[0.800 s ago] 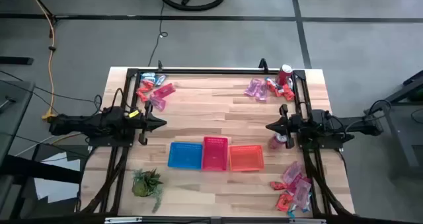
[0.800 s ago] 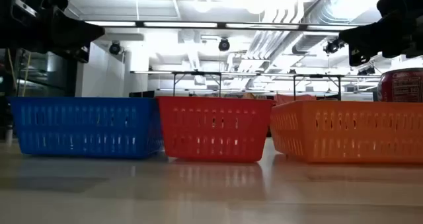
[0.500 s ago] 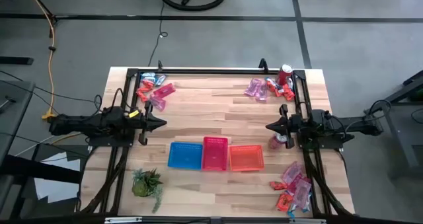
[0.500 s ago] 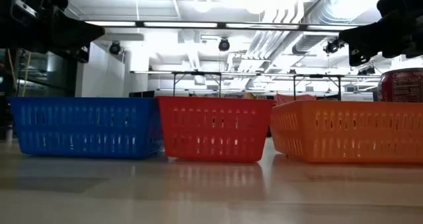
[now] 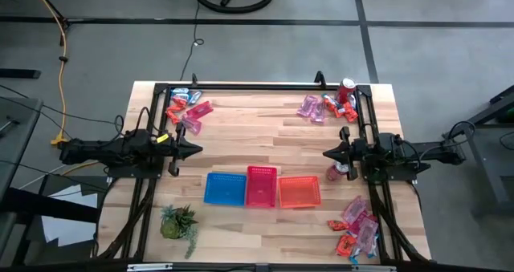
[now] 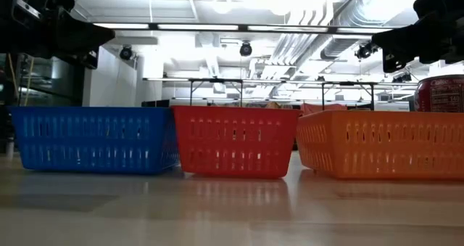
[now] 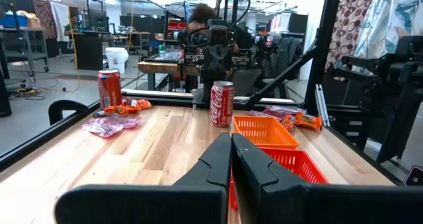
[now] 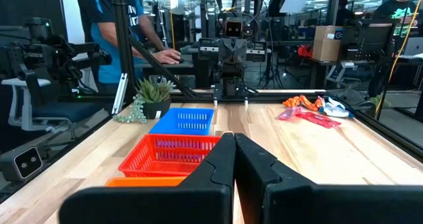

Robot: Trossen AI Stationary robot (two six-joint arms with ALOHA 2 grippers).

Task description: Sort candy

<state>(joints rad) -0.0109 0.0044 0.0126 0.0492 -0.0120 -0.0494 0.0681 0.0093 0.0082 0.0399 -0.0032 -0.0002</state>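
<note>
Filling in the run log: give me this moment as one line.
left tool: shut, empty, hovering | right tool: shut, empty, hovering | candy: three piles on table | baskets: no candy seen inside

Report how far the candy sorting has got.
Done: nothing visible; the blue basket, red basket and orange basket look empty from above. In hand: nothing; the left claw and right claw hover shut over the table. Left: all the candy, in piles at the far left, far right and near right.
</note>
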